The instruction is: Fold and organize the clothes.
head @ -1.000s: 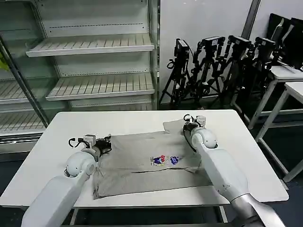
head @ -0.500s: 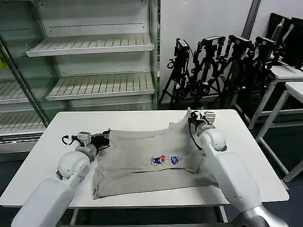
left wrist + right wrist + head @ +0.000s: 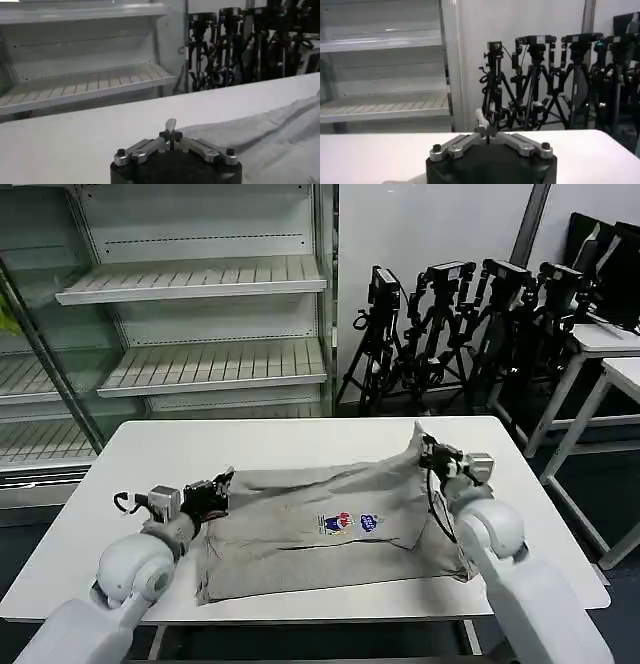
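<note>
The clothes are one light grey T-shirt (image 3: 310, 549) lying on the white table (image 3: 270, 442), its small multicoloured chest print (image 3: 349, 523) facing up. My left gripper (image 3: 214, 490) is shut on the shirt's left far corner, well above the table; in the left wrist view a tab of cloth (image 3: 171, 124) sticks out between the closed jaws of that gripper (image 3: 171, 136), with the shirt (image 3: 280, 131) stretching away. My right gripper (image 3: 432, 452) is shut on the right far corner, lifting it into a peak (image 3: 417, 434). In the right wrist view that gripper (image 3: 489, 133) pinches a cloth tip (image 3: 482, 118).
Empty white shelving (image 3: 200, 284) stands behind the table. Black camera tripods (image 3: 470, 314) are grouped at the back right, and other white tables (image 3: 610, 344) stand at the far right. Bare tabletop runs along the far edge and both sides of the shirt.
Both grippers have drawn apart with the shirt's corners: the left went left and nearer, the right went right and rose, pulling the cloth up into a peak and stretching the far edge.
</note>
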Tool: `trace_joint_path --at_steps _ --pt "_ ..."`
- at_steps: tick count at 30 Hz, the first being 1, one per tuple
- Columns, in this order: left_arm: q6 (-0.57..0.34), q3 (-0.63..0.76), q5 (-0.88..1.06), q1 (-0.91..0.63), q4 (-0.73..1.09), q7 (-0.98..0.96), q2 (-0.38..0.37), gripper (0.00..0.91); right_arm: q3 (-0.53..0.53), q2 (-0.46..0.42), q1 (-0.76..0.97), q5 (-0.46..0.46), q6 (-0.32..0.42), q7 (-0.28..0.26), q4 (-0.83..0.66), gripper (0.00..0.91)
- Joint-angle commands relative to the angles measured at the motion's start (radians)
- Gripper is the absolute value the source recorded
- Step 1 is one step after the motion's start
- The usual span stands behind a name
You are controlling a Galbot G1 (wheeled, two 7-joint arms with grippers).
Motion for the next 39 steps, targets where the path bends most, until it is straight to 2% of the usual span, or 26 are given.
trace_joint_path --at_steps 1,10,18,19,20,23,26,30,34,39 --pt "0.000 -0.081 0.012 0.200 -0.113 0.018 0.040 0.020 0.139 -0.052 -0.281 -0.003 0.007 -0.014 0.171 0.000" --pt "0.000 -0.069 0.051 0.247 -0.098 0.040 0.040 0.020 0.149 -0.032 -0.341 -0.028 0.008 -0.032 0.144 0.000" --pt "0.000 -0.036 0.185 0.251 -0.068 0.056 0.017 0.030 0.120 -0.012 -0.334 -0.036 -0.021 -0.023 0.112 0.000" --pt "0.000 -0.033 0.204 0.251 -0.068 0.051 0.014 0.595 0.119 -0.008 -0.333 -0.035 -0.029 -0.020 0.114 0.212" --pt "0.000 -0.031 0.209 0.251 -0.071 0.052 0.009 0.907 0.118 -0.007 -0.332 -0.036 -0.033 -0.017 0.118 0.887" --pt "-0.001 -0.035 0.207 0.252 -0.091 0.032 -0.004 0.907 0.118 -0.001 -0.335 -0.044 -0.019 -0.012 0.136 0.907" --pt "-0.005 -0.057 0.179 0.255 -0.114 -0.015 -0.026 0.907 0.145 -0.003 -0.375 -0.096 0.061 -0.019 0.186 0.907" --pt "-0.030 -0.100 0.143 0.284 -0.150 -0.074 -0.062 0.907 0.215 0.010 -0.456 -0.127 0.127 -0.020 0.249 0.907" --pt "-0.039 -0.134 0.139 0.325 -0.168 -0.112 -0.148 0.907 0.262 0.034 -0.530 -0.148 0.146 -0.022 0.300 0.907" --pt "-0.042 -0.131 0.230 0.346 -0.160 -0.144 -0.283 0.907 0.283 0.063 -0.590 -0.171 0.155 -0.024 0.334 0.907"
